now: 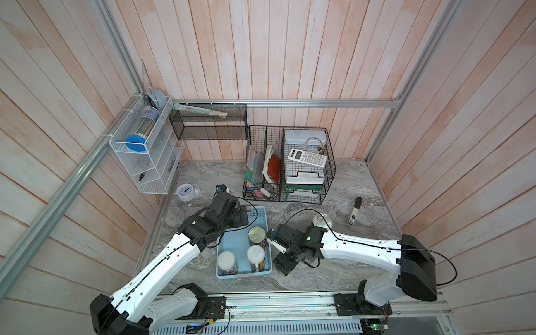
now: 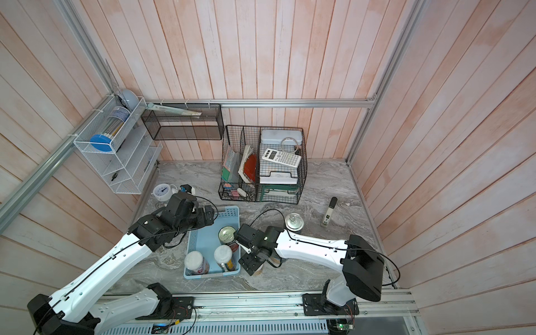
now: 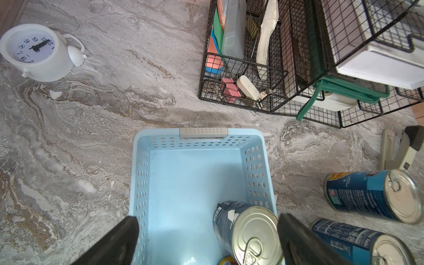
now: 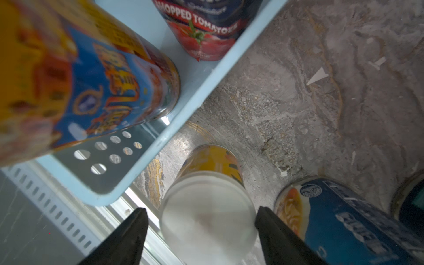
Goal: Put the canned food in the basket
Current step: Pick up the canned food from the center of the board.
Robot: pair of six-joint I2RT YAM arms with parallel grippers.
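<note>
The light blue basket (image 1: 232,240) (image 3: 195,179) sits on the marble table. In it stand a red-labelled tomato can (image 1: 257,233) (image 4: 202,34) and two white-lidded jars (image 1: 256,254) (image 1: 227,260). My left gripper (image 3: 207,216) hangs open over the basket's far end, holding nothing. My right gripper (image 4: 201,210) is open just right of the basket. Its jaws straddle a white-lidded jar (image 4: 207,220) standing on the table, with a gap on one side. A blue-labelled can (image 1: 322,222) (image 3: 371,195) stands further right. Another blue can (image 3: 362,245) beside it is hidden under my right arm in both top views.
A black wire organiser (image 1: 290,165) full of stationery stands behind the basket. A white alarm clock (image 1: 185,191) is at the far left and a white-and-black stapler (image 1: 354,211) at the right. A white wire rack (image 1: 145,150) and a black mesh shelf (image 1: 208,121) hang on the walls.
</note>
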